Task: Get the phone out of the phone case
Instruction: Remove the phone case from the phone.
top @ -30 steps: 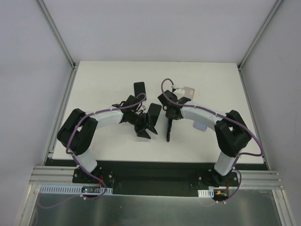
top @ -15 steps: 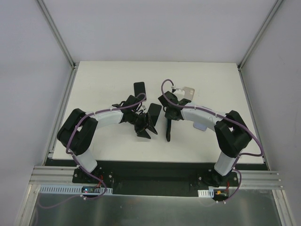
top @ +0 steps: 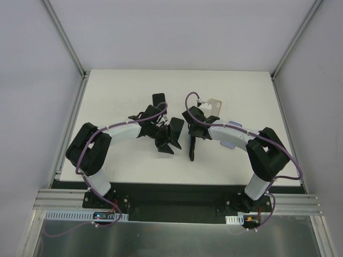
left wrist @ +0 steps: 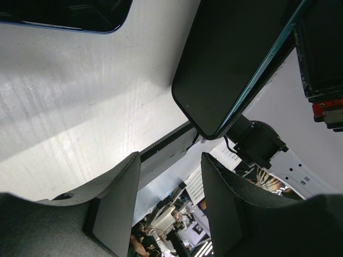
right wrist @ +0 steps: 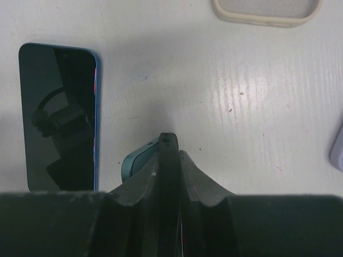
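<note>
**Inspector:** Overhead view first.
**Assistant:** The cased phone (top: pixel 176 128) shows as a dark slab, tilted, between the two claws near the middle of the table (top: pixel 118 91). The left gripper (top: pixel 165 147) is just to its left and the right gripper (top: pixel 191 156) just to its right. This view does not show how either claw's jaws stand. A second phone (top: pixel 158 100) lies flat farther back, and a beige case (top: pixel 214 104) lies beyond the right arm.

**Inspector:** Left wrist view.
**Assistant:** The left gripper (left wrist: pixel 170 160) has its fingers (left wrist: pixel 115 209) apart with nothing between them. The cased phone (left wrist: pixel 230 64) is off the table to the upper right, tilted, dark face showing, with a teal rim along one edge. A corner of the second phone (left wrist: pixel 64 13) is at the top left.

**Inspector:** Right wrist view.
**Assistant:** The right gripper (right wrist: pixel 170 147) is clamped on the cased phone (right wrist: pixel 136 159). A thin dark edge is pinched between the fingers, and a teal corner flares out to their left. The second phone (right wrist: pixel 58 115) lies flat to the left, screen up. The beige case (right wrist: pixel 268 13) is at the top edge.
</note>
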Tool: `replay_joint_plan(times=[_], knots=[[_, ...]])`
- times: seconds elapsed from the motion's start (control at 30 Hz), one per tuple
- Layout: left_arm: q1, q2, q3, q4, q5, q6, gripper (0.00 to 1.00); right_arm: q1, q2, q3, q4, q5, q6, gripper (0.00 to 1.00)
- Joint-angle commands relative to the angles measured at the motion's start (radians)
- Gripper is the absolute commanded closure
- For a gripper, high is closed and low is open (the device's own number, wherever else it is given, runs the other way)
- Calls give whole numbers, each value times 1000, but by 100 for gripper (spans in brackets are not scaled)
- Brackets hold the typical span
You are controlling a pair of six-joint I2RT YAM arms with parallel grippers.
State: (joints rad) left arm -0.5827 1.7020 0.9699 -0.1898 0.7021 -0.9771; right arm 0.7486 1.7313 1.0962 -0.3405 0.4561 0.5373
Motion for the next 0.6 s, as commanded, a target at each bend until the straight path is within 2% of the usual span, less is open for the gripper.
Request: replay_joint_plan(times=[0.0, 0.2, 0.33, 0.57], knots=[[-2, 13, 41, 0, -4, -9, 52, 17, 132, -148, -216, -126, -11, 80], [-11, 80, 107, 4, -50, -37, 52, 17, 146, -144, -196, -138, -16, 84], [-31, 130, 177, 4, -59, -40, 51, 20, 145, -137, -190, -149, -17, 99], [-55, 165, 190, 79, -99, -64, 51, 23, 140, -137, -180, -160, -22, 98]])
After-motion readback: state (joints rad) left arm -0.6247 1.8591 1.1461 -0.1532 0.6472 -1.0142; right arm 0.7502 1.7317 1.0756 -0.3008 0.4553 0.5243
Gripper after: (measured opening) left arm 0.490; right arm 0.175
